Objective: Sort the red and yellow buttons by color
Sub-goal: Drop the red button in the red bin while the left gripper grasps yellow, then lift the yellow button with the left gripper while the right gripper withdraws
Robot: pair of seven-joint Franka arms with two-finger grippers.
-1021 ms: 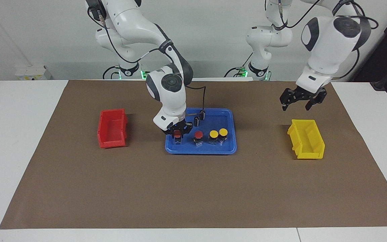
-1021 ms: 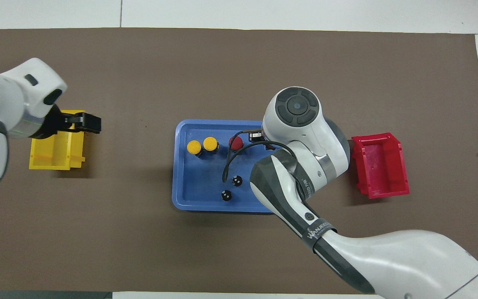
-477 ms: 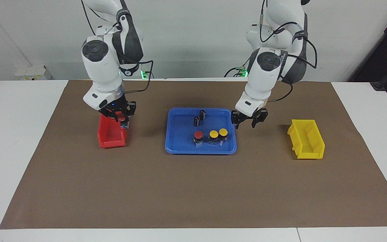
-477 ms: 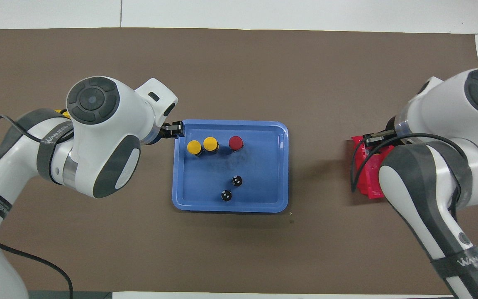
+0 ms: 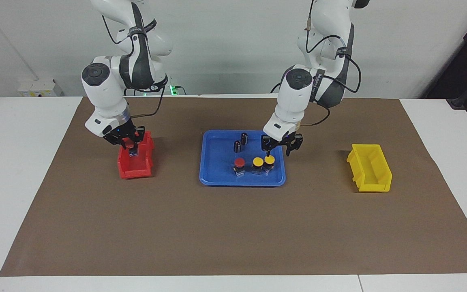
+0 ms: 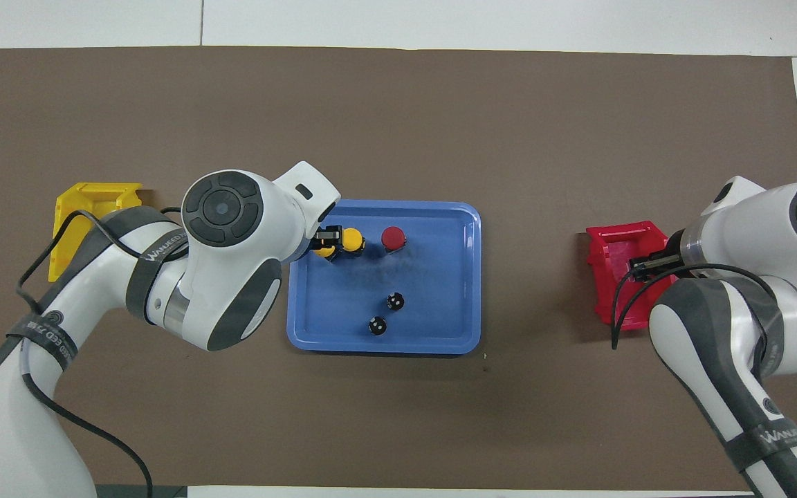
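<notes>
Buttons [image 5: 258,163] upright, caps up; right hand [image 5: 133,147] clamping red button; left hand [image 5: 277,147] part-open, empty.

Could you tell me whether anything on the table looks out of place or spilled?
Nothing stands out: the red button and two yellow buttons stand upright in the blue tray beside two dark cylinders.

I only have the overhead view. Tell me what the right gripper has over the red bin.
Observer: The right gripper is shut on a red button, low over the red bin.
Operator: Report the left gripper's height.
Observer: The left gripper hangs just above the yellow button nearest the left arm's end of the tray; contact unclear.
Operator: Check the dark cylinders.
Observer: Both dark cylinders stand upright in the blue tray.
</notes>
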